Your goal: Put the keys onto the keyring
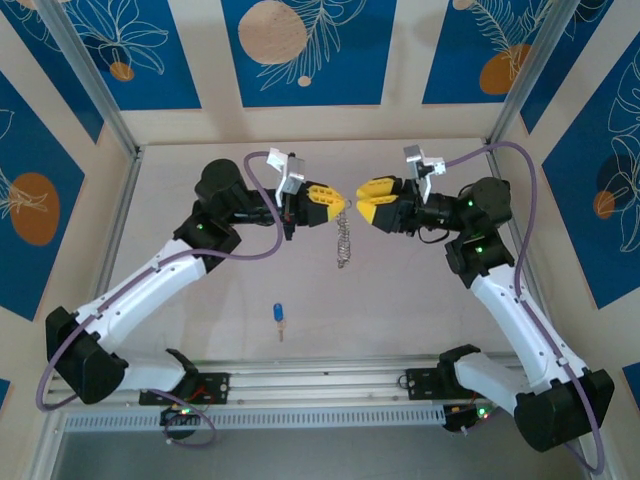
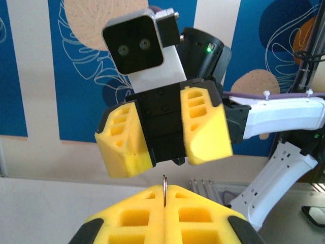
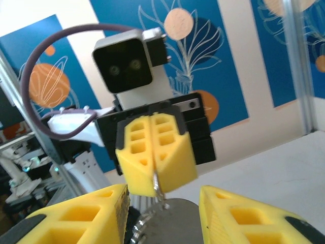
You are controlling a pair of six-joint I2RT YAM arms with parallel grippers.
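Your left gripper (image 1: 340, 199) is clamped on the keyring (image 1: 345, 238), its chain dangling above the table (image 1: 400, 310). Your right gripper (image 1: 360, 198) faces it, jaws apart, just beside the ring. The key (image 1: 279, 314) lies on the table, well apart.

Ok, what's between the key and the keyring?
Only bare table lies between the key and the keyring, as the top view shows.
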